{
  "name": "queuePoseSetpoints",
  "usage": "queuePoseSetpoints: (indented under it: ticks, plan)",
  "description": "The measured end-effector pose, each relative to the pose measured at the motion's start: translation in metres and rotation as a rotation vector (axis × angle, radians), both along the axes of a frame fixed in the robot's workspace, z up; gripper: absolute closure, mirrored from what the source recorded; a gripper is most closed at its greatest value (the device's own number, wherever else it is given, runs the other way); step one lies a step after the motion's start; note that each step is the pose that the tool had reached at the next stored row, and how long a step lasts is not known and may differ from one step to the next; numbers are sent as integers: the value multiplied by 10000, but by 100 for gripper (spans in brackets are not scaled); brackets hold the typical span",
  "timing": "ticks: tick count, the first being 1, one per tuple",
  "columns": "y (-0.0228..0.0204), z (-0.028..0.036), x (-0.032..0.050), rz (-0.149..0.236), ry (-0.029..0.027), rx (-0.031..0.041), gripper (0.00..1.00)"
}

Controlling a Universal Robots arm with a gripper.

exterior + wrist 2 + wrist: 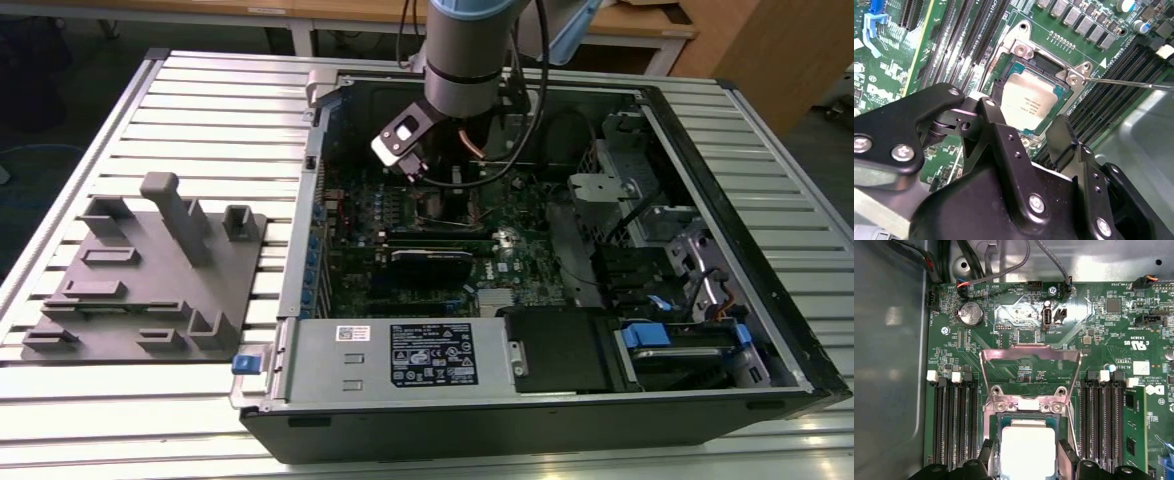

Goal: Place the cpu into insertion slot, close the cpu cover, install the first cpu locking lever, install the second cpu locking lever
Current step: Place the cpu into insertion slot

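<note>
The cpu [1030, 102] lies flat in the insertion slot [1026, 62], directly below the gripper [1027, 452]. We see the jaws spread to either side of it, holding nothing; the cpu cover [1029, 355] stands raised.

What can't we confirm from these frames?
1. Second wrist view: the gripper covers one side of the insertion slot, so whether the cpu sits flat cannot be told.
2. First wrist view: part of the cpu is cut off by the picture edge.
3. Exterior view: the arm hides the insertion slot.
4. Second wrist view: the locking lever runs off the edge.
</note>
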State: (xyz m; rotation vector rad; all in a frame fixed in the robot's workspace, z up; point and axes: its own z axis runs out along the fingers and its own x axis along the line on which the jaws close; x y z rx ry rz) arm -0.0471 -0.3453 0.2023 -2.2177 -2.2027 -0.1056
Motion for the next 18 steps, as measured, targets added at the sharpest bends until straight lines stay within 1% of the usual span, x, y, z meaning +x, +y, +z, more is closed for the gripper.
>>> queuePoseSetpoints:
  ticks: [2, 4, 5, 7, 8, 10, 11, 13, 14, 18]
  plan:
    - [1, 16, 0, -1, -1, -34, 40]
    - [0, 17, 0, 0, -1, -44, 53]
    - [0, 17, 0, 0, -1, -46, 53]
    - [0, 18, 0, 0, 0, -50, 64]
    - [0, 18, 0, -1, 0, -52, 64]
    - [0, 18, 0, 0, 0, -53, 76]
    - [0, 18, 0, 0, 0, -55, 76]
    - [0, 18, 0, 0, 0, -58, 88]
    - [0, 18, 0, 0, 0, -59, 89]
    - [0, 18, 0, 0, 1, -64, 89]
